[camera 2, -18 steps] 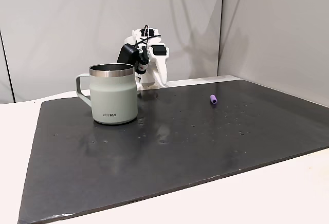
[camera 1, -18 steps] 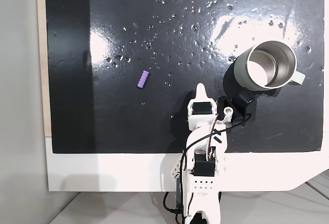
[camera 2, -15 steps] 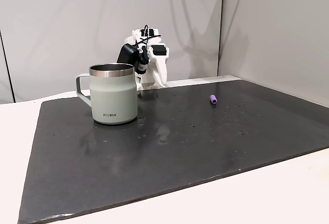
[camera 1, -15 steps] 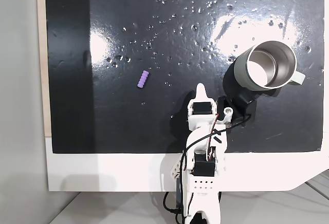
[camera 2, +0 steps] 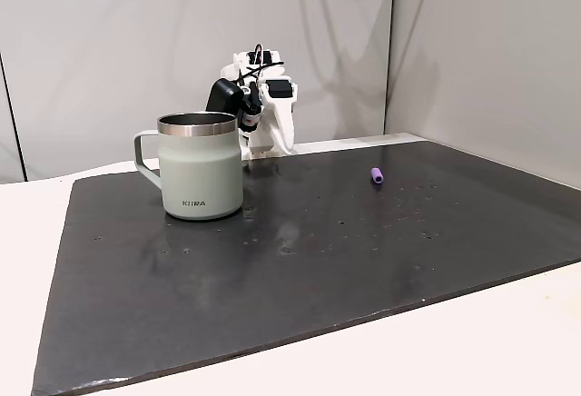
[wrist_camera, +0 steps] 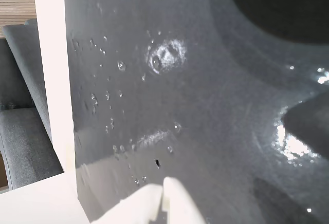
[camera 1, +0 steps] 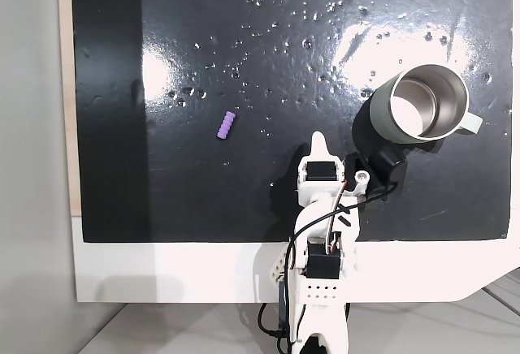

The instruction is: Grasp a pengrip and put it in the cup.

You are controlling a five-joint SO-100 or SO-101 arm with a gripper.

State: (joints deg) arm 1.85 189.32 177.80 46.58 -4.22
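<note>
White table (camera 1: 162, 269) topped by a glossy black slab (camera 1: 244, 200) pitted with small dimples, covering most of its surface. On the slab in a fixed view from above: the pengrip (camera 1: 227, 125) lying flat left of centre, the cup (camera 1: 419, 105) upright at the right, handle pointing right, well apart from it. In the low fixed view, cup (camera 2: 201, 166) near left, pengrip (camera 2: 376, 175) farther right

White arm (camera 1: 323, 232), black motors, black-and-red cables
</note>
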